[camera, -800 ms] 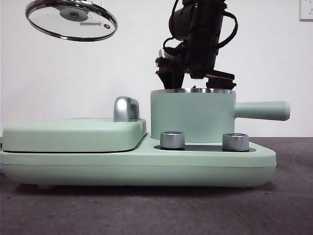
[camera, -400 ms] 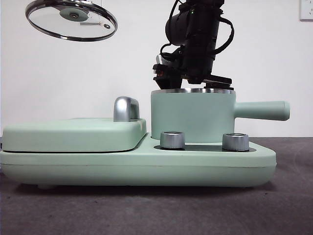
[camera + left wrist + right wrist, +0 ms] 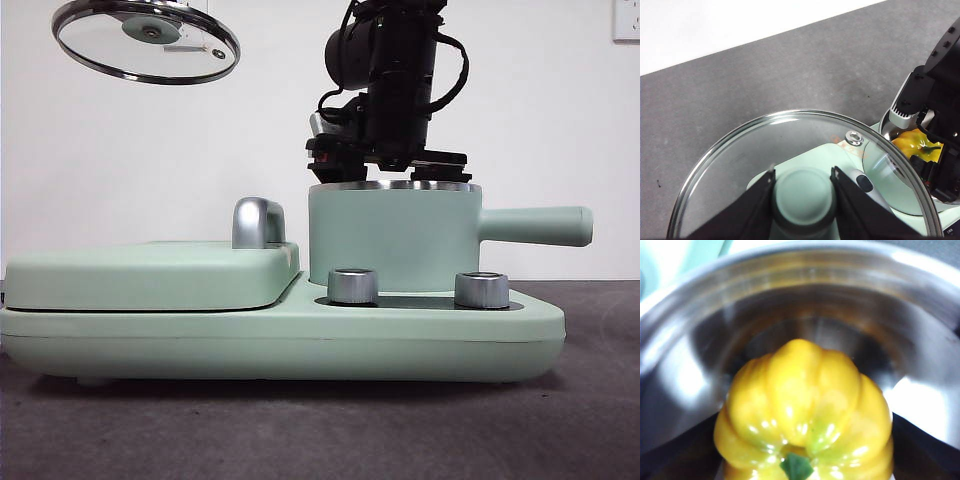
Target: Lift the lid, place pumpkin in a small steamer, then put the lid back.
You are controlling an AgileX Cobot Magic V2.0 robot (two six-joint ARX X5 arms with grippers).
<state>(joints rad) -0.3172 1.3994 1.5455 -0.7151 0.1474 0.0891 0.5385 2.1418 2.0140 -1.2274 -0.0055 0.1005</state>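
The lid (image 3: 145, 40), clear glass with a steel rim, hangs tilted high at the upper left of the front view. My left gripper (image 3: 803, 171) is shut on its mint-green knob (image 3: 802, 200). The small steamer (image 3: 390, 235) stands on the right of the appliance, with its long handle (image 3: 535, 225) pointing right. My right gripper (image 3: 390, 165) sits just above the steamer's steel rim (image 3: 790, 260), its jaws against both sides of the yellow pumpkin (image 3: 800, 390). The pumpkin is inside the pot. Past the lid's edge, the left wrist view shows the pumpkin (image 3: 912, 144) between the right gripper's jaws.
The steamer stands on a mint-green appliance base (image 3: 280, 345) with two silver dials (image 3: 352, 285) (image 3: 481, 289) in front. A wide flat hinged cover (image 3: 150, 275) with a silver handle (image 3: 258, 222) fills the base's left half. Dark grey table lies around it.
The right arm has shifted slightly to the left and down over the steamer. The lid and the left gripper have stayed where they were.
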